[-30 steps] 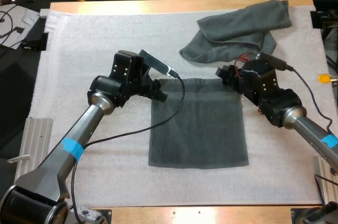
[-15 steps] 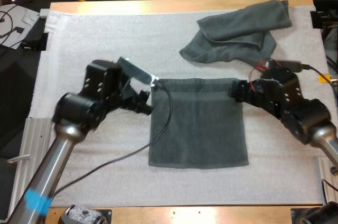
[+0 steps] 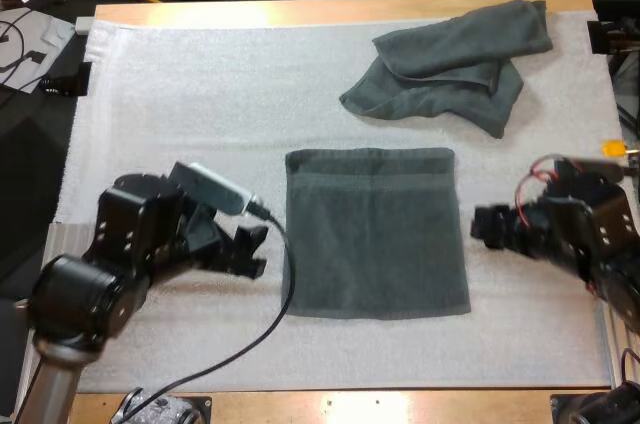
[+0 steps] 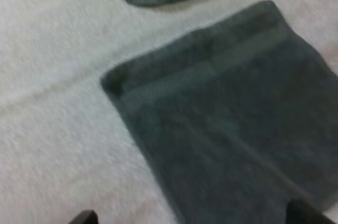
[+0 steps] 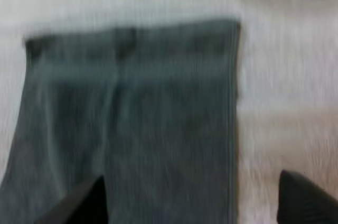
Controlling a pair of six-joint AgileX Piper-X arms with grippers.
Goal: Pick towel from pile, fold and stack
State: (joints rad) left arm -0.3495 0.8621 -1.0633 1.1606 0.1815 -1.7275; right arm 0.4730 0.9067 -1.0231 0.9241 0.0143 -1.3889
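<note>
Mat (image 3: 180,94) | flat towel (image 3: 375,234) mid | L gripper (image 3: 255,251) low beside it, wide | R gripper (image 3: 482,227) opposite, wide

Left arm (image 3: 90,284) and right arm (image 3: 585,234) wear bulky black housings; the left's tube seems silver.

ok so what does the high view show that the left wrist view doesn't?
High view adds: the left gripper just left of the flat towel and the right gripper just right of it, neither touching it. It also takes in the whole crumpled towel at the far right of the mat, and the table rim.
Left wrist adds: that gripper's fingertips up close, standing apart.
Both: the flat towel, the crumpled towel's near end, the mat.
</note>
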